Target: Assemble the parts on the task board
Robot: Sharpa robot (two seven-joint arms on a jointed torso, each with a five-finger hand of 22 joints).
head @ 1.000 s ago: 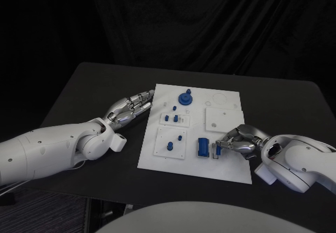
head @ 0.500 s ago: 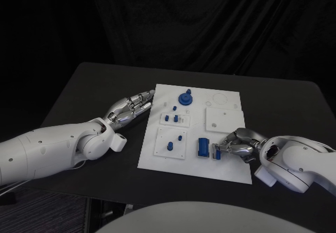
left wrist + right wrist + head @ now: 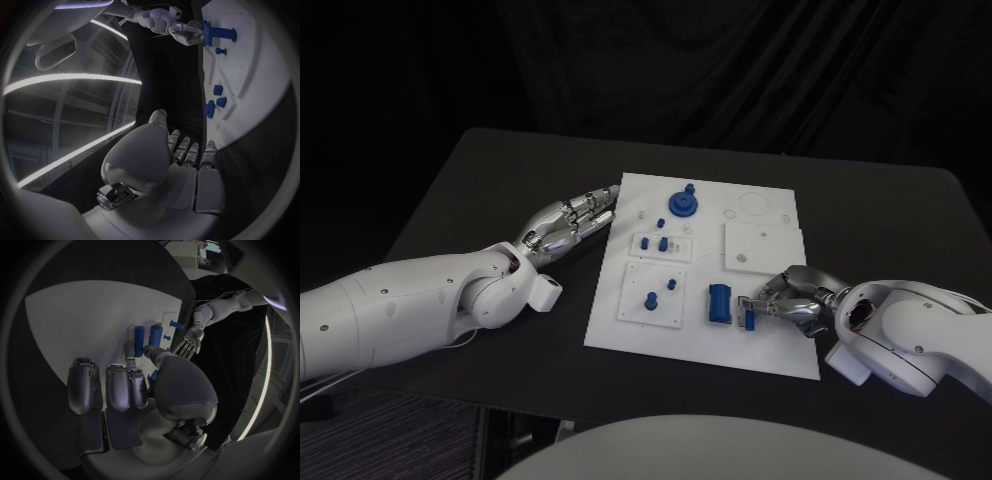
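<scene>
Pinching a small blue part [image 3: 749, 321] near the task board [image 3: 776, 355] edge, right robot hand [image 3: 792, 299]; left robot hand [image 3: 568, 226] open, empty.

right hand [image 3: 134, 385] over task board [image 3: 75, 315] | fingertips by blue parts [image 3: 155, 333]

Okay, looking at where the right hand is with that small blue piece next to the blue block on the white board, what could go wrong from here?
1. The right hand seems to pinch a small blue piece by its fingertips only; it could slip or tilt.
2. That piece sits close beside the upright blue rectangular block, so a sideways nudge might knock the block.
3. The left hand hovers open above the black table beside the white task board, not pressing it, so the board may shift.
</scene>
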